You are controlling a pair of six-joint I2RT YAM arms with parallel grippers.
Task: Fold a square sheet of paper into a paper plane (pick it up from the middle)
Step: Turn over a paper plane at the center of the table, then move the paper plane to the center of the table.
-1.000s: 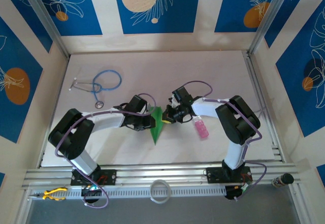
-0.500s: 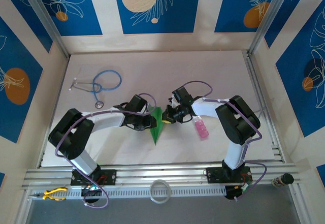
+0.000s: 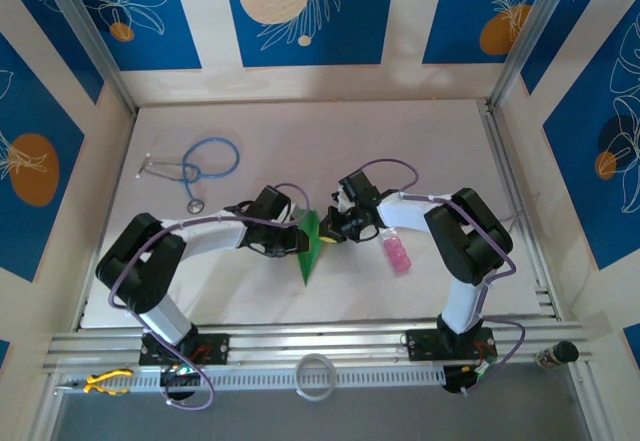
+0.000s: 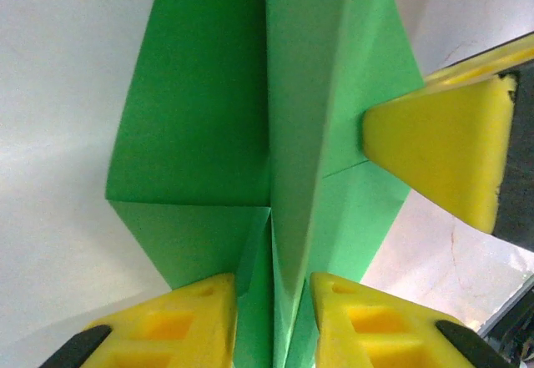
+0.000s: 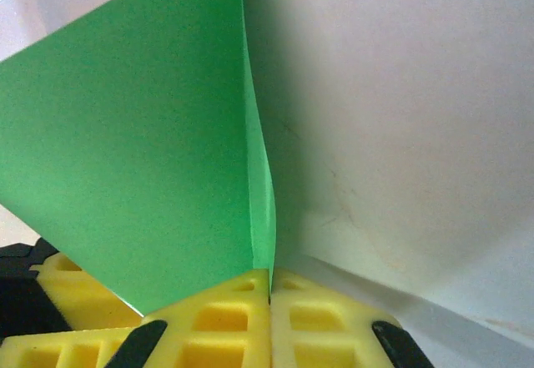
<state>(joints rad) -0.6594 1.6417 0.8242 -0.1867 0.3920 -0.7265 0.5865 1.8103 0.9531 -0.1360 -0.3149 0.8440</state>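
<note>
Lying on the white table (image 3: 420, 141) between the two arms, the paper plane (image 3: 309, 251) points its narrow tip toward the near edge; its centre fold stands up. Seen from the left wrist, the left gripper (image 4: 274, 328) keeps its yellow fingers a little apart, one on each side of this raised fold; a narrow gap shows on both sides, so it does not squeeze the paper. The right gripper (image 5: 269, 299) has its fingers pressed together on an edge of the green paper; in the left wrist view one of its yellow fingers touches a wing's edge. A stethoscope (image 3: 195, 169) lies well apart at the far left; a pink bottle (image 3: 397, 253) lies just beside the right arm.
</note>
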